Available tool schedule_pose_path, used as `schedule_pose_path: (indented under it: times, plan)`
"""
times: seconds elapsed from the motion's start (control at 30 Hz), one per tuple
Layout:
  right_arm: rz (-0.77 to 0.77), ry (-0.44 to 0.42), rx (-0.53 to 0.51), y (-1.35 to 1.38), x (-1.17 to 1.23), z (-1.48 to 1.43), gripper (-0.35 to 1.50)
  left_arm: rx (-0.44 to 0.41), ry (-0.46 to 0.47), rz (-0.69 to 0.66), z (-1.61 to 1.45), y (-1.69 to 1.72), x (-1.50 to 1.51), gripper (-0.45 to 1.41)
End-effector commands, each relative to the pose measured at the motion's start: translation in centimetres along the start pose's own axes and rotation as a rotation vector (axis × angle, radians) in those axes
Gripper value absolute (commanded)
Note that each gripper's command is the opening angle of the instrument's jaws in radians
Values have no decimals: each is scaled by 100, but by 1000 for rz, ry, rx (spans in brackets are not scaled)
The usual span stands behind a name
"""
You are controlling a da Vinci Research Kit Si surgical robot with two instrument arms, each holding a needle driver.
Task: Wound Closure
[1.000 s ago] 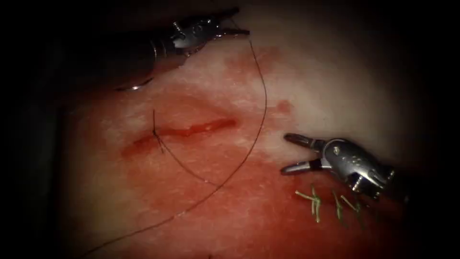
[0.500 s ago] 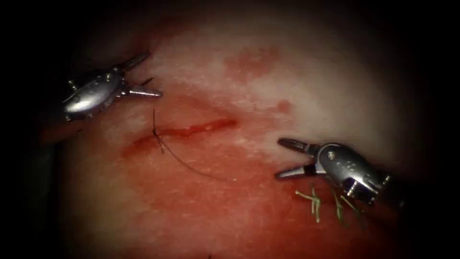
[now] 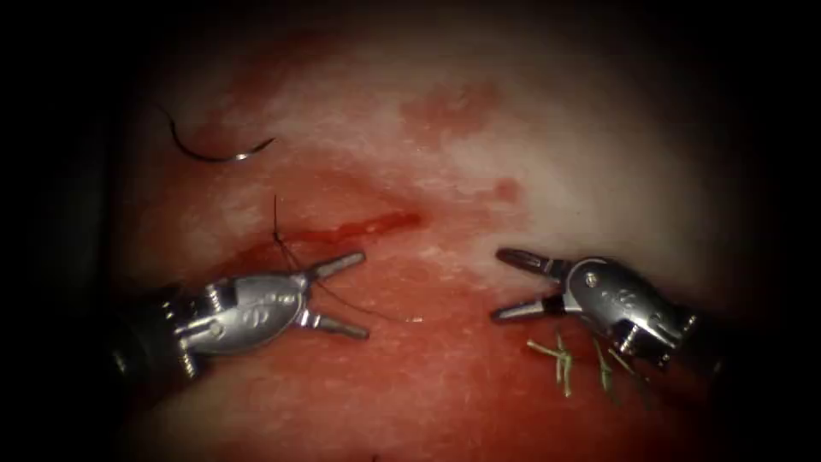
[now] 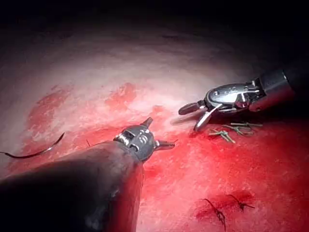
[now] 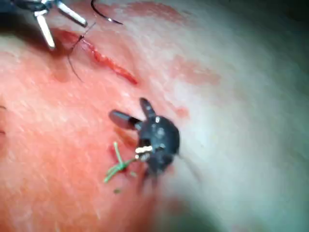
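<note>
Both steel needle drivers, left tool and right tool, hover spread and empty beside the red cut, the dark curved needle lying free on the pale pork tissue, a short dark thread tail trailing from the stitch.

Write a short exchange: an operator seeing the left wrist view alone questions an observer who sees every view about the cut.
Operator: Where is the cut?
Observer: In the endoscope view the cut lies just above the left tool, whose open jaws hold nothing.
Operator: Any stitch?
Observer: One knotted stitch near its left end; its thread tail runs between those jaws. The needle lies free on the tissue, up-left of the cut; the right tool is open, empty.
</note>
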State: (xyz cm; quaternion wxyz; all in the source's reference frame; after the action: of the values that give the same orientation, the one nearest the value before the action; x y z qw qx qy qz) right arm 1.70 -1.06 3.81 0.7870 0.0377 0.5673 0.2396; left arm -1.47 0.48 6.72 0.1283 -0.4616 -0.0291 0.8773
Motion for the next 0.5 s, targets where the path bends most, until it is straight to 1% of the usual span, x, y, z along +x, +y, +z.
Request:
schedule_pose_path:
  times: [0.03, 0.13, 0.17, 0.2, 0.3, 0.4, 0.5]
  plan:
    - [-1, 3, 2, 1, -2, 9, 148, -6, -7, 1, 11, 1, -2, 37]
    - [-2, 3, 2, 0, -3, 9, 148, -6, -32, 20, 19, 5, 0, 22]
    - [-3, 3, 1, 0, -4, 10, 148, 0, -46, 20, 22, 6, 0, 21]
    - [-3, 3, 1, -1, -4, 10, 148, 10, -67, 27, 25, 8, 0, 19]
    - [-4, 3, 1, -3, -3, 9, 148, 17, -152, 44, 38, 20, -2, 4]
    - [-3, 3, 1, -3, -3, 9, 148, 22, -194, 52, 47, 28, -3, 2]
    - [-3, 3, -1, -3, -3, 10, 148, 39, -212, 50, 55, 31, -1, 0]
